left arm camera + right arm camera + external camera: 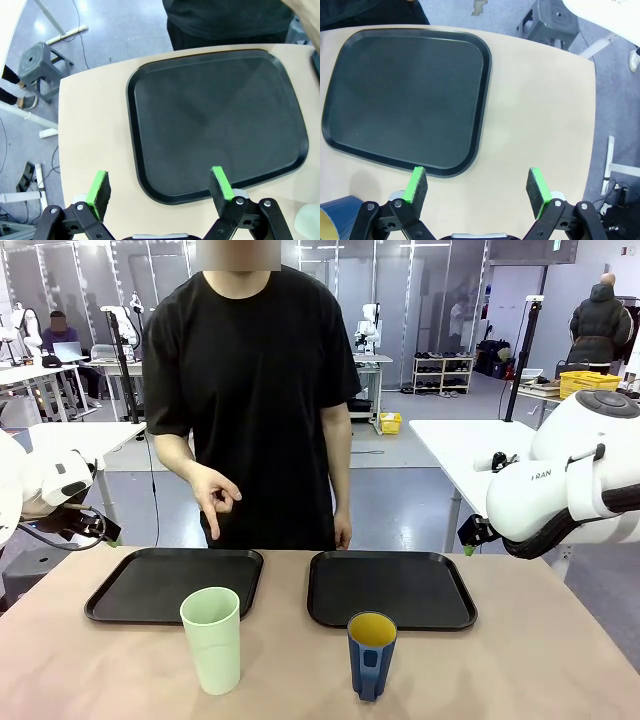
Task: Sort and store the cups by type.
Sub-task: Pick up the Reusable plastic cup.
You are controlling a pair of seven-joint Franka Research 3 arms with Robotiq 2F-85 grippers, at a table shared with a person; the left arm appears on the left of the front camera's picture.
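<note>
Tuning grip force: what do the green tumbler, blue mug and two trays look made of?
Green tumbler: likely plastic, matte, thin even wall. Blue mug: plastic or glazed ceramic, unclear; slight sheen, yellow inside. Trays: probably plastic, black, fine-textured matte with soft glare.

Left wrist view: the green tumbler (pixel 308 225) is just a pale, blurry sliver at the bottom-right edge, rest cut off. Right wrist view chops the blue mug (pixel 341 212) at the bottom-left corner, so you only get a bit of rim and side. Front view crops the left arm (pixel 40 485) and right arm (pixel 570 480) at the sides.
</note>
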